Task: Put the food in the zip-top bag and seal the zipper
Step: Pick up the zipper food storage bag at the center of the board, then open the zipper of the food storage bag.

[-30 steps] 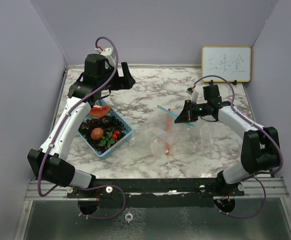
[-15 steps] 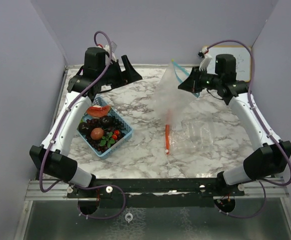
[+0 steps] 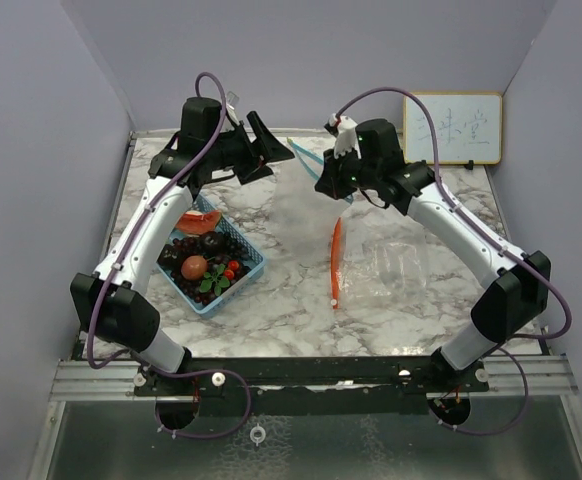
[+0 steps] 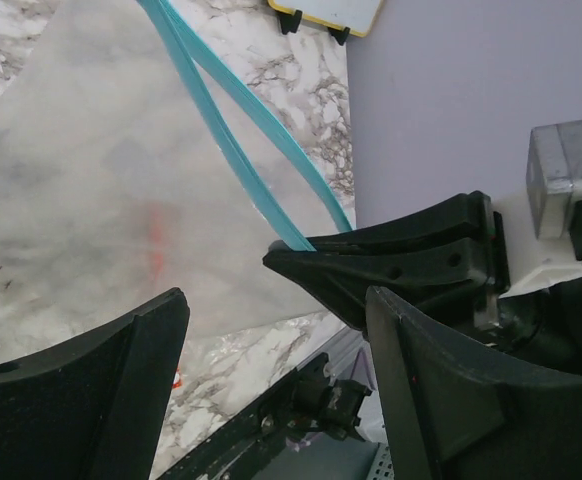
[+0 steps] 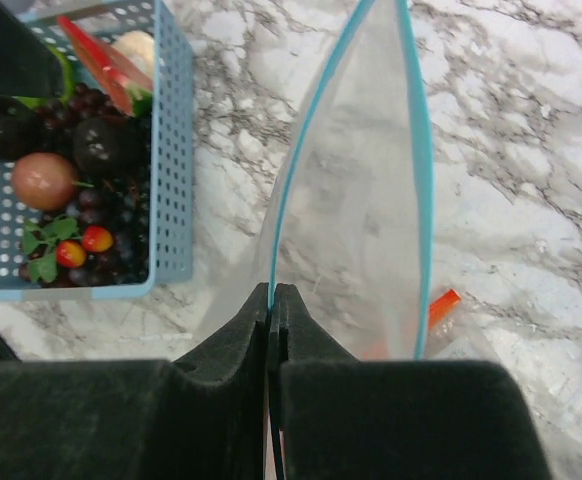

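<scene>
The clear zip-top bag (image 3: 306,205) with a blue zipper rim hangs from my right gripper (image 3: 323,183), which is shut on one side of the rim (image 5: 273,295). The bag's mouth gapes open in the right wrist view (image 5: 356,170). My left gripper (image 3: 268,150) is open and empty, just left of the bag's top corner; the blue rim (image 4: 233,135) lies ahead of its jaws (image 4: 276,380). The food lies in the light-blue basket (image 3: 243,275): watermelon wedge (image 5: 101,62), reddish round fruit (image 5: 43,180), dark grapes (image 5: 103,146), cherry tomatoes (image 5: 83,245), green leaves (image 5: 43,250).
An orange strip (image 3: 336,262) shows at the bag's lower part near the table. Crumpled clear plastic (image 3: 396,268) lies on the marble at right. A small whiteboard (image 3: 452,127) stands at the back right wall. Purple walls close in on both sides.
My right gripper has lifted the bag off the table and carried it left across the back, toward my left gripper. My left gripper has shifted a little to the right.
</scene>
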`<state>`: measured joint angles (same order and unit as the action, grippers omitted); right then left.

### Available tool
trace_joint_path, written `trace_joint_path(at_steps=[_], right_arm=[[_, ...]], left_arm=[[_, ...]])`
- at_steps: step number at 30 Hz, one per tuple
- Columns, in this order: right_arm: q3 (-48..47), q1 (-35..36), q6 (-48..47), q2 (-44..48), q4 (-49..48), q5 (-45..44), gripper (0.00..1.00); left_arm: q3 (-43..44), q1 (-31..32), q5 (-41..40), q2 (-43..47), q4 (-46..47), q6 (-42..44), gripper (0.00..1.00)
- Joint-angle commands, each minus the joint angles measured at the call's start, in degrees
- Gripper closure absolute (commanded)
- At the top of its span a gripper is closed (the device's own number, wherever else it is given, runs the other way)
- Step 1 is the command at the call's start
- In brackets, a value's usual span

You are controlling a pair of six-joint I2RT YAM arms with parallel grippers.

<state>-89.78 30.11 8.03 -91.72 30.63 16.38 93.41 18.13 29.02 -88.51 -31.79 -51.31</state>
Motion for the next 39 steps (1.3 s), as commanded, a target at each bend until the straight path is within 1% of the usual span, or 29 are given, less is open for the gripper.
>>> trace_joint_path(at_steps=[1, 6, 8, 12, 19, 24, 29, 31, 32, 34, 36, 39], right_arm=[[2.16, 2.16, -2.06, -0.07, -3.02, -6.54, 0.98], [1.65, 5.27, -3.97, -0.39, -3.03, -8.54, 0.98], [1.52, 6.51, -5.03, -0.24, -3.12, -8.96, 0.98], [2.24, 9.16, -6.71, 0.36, -3.76, -9.55, 0.98], [3.87, 11.83, -7.25, 2.05, -5.25, -10.52, 0.98], [2.99, 13.13, -8.93, 2.23, -4.87, -10.11, 0.98], [2.55, 14.22, -9.12, 2.17, -4.59, -11.64, 0.98], [2.19, 14.68, -9.6, 2.08, -4.34, -11.89, 0.98], [1.95, 14.9, -9.85, 2.04, -4.2, -11.9, 0.98], [1.49, 15.35, -9.98, 1.99, -3.87, -12.32, 0.98], [1.32, 15.52, -9.65, 2.07, -3.83, -12.8, 0.98], [0.89, 15.64, -8.84, 2.23, -3.8, -13.48, 0.98]], left_arm=[[-2.83, 0.09, 1.03, 0.52, 3.4, -2.54, 0.26], [-5.27, 0.24, -0.24, 0.26, 2.1, -1.88, 0.27], [-5.25, 0.26, -1.28, -0.2, 0.83, -1.42, 0.27], [-4.63, 0.24, -0.83, -1.49, 1.44, -2.52, 0.28], [-2.74, 0.35, -1.62, -3.6, 0.61, -2.27, 0.29], [-2.43, 0.97, -3.46, -4.92, -0.8, -0.75, 0.31], [-0.87, 1.82, -5.63, -5.79, -2.86, 1.53, 0.37], [-0.9, 2.06, -6.34, -6.0, -3.32, 2.08, 0.38], [-1.01, 2.16, -6.65, -6.12, -3.44, 2.22, 0.4], [-1.12, 2.41, -7.07, -6.5, -3.35, 2.66, 0.48], [-0.97, 2.76, -7.62, -6.88, -3.36, 3.29, 0.6], [-1.01, 3.22, -8.14, -7.23, -2.96, 4.08, 0.8]])
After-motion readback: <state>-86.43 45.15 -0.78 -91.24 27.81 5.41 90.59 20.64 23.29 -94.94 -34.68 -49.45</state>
